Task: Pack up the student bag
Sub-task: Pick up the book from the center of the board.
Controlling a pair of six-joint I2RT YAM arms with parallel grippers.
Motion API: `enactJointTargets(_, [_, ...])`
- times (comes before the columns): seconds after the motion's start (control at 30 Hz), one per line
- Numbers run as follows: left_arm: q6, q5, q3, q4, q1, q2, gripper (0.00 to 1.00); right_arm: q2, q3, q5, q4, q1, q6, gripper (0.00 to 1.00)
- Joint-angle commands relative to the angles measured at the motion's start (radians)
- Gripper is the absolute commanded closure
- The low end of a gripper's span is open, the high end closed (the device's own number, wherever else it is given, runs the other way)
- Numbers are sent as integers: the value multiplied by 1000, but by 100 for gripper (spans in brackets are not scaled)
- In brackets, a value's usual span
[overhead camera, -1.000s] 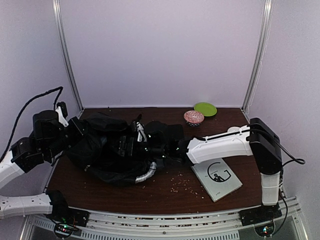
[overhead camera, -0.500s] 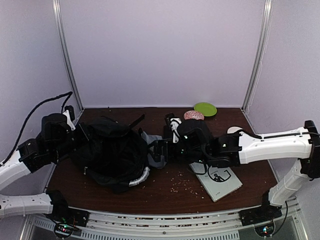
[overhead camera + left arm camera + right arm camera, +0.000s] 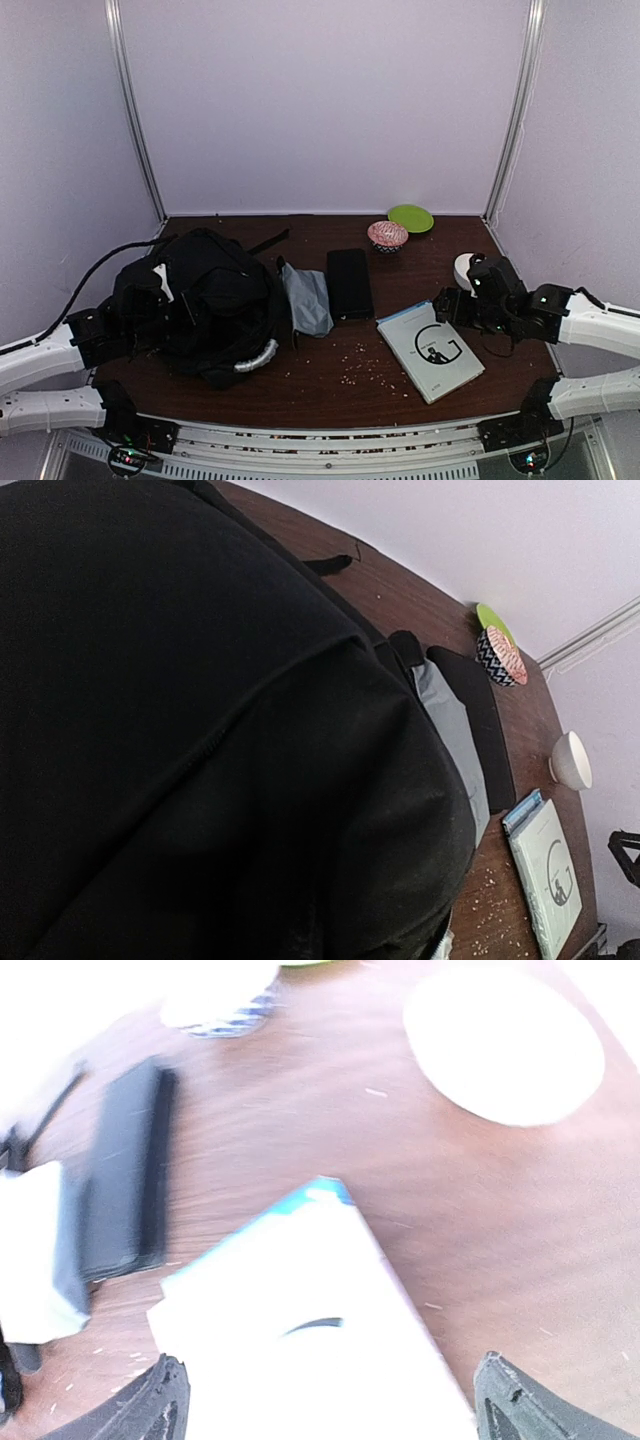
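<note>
With the bag (image 3: 215,300) lying at the left of the frame, your left claw (image 3: 160,290) clenched against its cloth, and your right claw (image 3: 335,1405) wide open and empty above the book (image 3: 432,350), a pinch on that flat cover may push it away.

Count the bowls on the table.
2: patterned bowl at the back beside the green plate; white bowl farther right, beyond the book. The student bag may hide more.

Leftmost the student bag (image 3: 210,290), then pouch (image 3: 308,298), case (image 3: 350,283), book (image 3: 430,350) rightward; bowl (image 3: 388,235) behind.
</note>
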Motion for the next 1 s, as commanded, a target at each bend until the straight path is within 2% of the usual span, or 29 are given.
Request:
enactJointTargets(0.0, [14,-2,19,46,-28,31,91,-84,-76,-68,-124,-90,89,1])
enactJointTargets(0.03, [19,-33,33,9,-42,26,83,-94,-86,-77,-139,-109,99,1])
enactJointTargets(0.13, [33,-128,71,-108,-93,-16,41,-106,-119,-92,-177,-157,118,1])
enactJointTargets(0.23, [29,-235,119,-231,-167,-62,7,-124,-149,-100,-187,-194,119,1])
enactJointTargets(0.27, [23,-273,138,-268,-200,-71,3,-127,-158,-112,-180,-208,114,1])
enactJointTargets(0.43, [-70,-505,273,-497,-407,-19,2,-79,-200,-179,-145,-248,87,0])
enactJointTargets(0.63, [-51,-522,407,-495,-516,159,2,-79,-221,-281,-108,-249,97,1])
enactJointTargets(0.77, [55,-450,467,-367,-534,259,2,-68,-250,-361,-77,-248,134,0])
enactJointTargets(0.87, [140,-372,443,-169,-534,292,3,-83,-290,-408,-34,-243,179,1])
enactJointTargets(0.97, [202,-312,466,-58,-530,346,3,-116,-309,-413,-16,-212,226,2])
